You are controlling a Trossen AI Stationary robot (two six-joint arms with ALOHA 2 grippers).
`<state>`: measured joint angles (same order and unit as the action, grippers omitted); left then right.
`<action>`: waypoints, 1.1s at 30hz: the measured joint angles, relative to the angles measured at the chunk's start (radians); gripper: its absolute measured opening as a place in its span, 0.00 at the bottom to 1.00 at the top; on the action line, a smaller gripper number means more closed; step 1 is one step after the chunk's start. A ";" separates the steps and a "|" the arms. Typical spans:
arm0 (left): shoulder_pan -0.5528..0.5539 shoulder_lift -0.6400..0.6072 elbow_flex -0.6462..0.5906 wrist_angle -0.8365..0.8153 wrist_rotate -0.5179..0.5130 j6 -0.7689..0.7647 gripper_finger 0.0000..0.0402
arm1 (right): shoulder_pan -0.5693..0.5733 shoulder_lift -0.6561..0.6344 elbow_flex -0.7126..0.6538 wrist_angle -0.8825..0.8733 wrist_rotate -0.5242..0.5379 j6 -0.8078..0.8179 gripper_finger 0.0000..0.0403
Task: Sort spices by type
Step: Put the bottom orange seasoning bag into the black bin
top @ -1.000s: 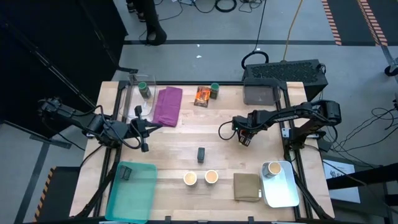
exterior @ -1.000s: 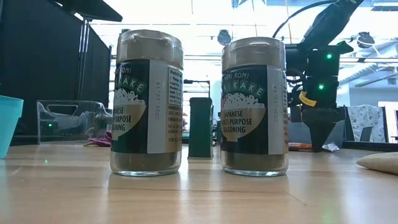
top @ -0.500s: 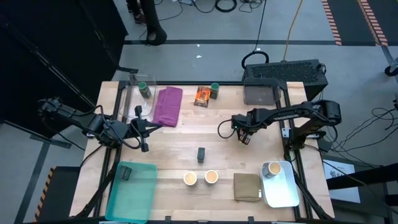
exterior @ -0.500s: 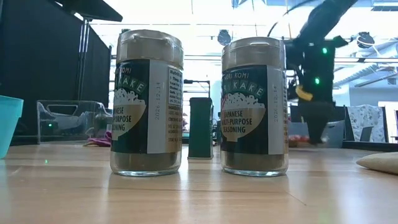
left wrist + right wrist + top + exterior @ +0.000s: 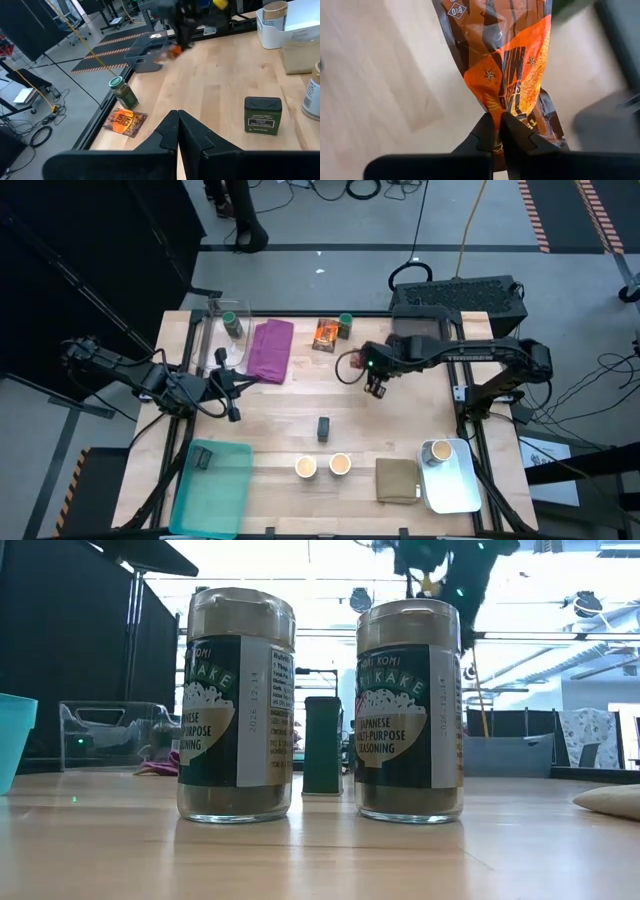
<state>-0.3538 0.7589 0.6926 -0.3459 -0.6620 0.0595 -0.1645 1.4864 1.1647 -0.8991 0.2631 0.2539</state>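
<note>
So that like goes with like, the right tool point(image 5: 496, 131) pinches an orange packet point(image 5: 512, 75) above the desk point(image 5: 290, 415), near its far edge. The left tool point(image 5: 178, 131), empty, is closed.

Even overhead light falls on the pale wooden table point(image 5: 300, 400) in the high view, casting only soft, short shadows, while the screen to the left is nearly black. In the low view the bright ceiling and windows behind blow out to white, so the two seasoning jars point(image 5: 236, 705) stand backlit with dim labels, and the arm above them smears with motion blur. The right wrist view shows the orange packet point(image 5: 512, 75) sharp and glossy against a blurred background, and the far arm is smeared in the left wrist view.
</note>
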 joint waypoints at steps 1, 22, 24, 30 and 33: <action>0.000 0.000 0.000 0.000 -0.002 0.000 0.03 | -0.003 0.000 0.030 -0.010 0.023 -0.008 0.01; 0.000 0.000 0.000 0.000 -0.007 -0.002 0.03 | -0.525 0.015 0.226 -0.343 0.153 0.307 0.01; 0.000 0.000 0.000 0.000 -0.007 -0.002 0.03 | -0.570 0.016 0.226 -0.354 0.153 0.324 0.01; 0.000 0.000 0.000 0.000 -0.007 -0.026 0.03 | -0.622 0.015 0.150 -0.336 0.122 0.370 0.01; 0.000 0.000 0.000 0.000 -0.007 -0.028 0.03 | -0.652 0.016 0.077 -0.284 0.117 0.371 0.01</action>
<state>-0.3538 0.7589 0.6926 -0.3458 -0.6689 0.0319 -0.8162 1.5020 1.2419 -1.1831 0.3803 0.6246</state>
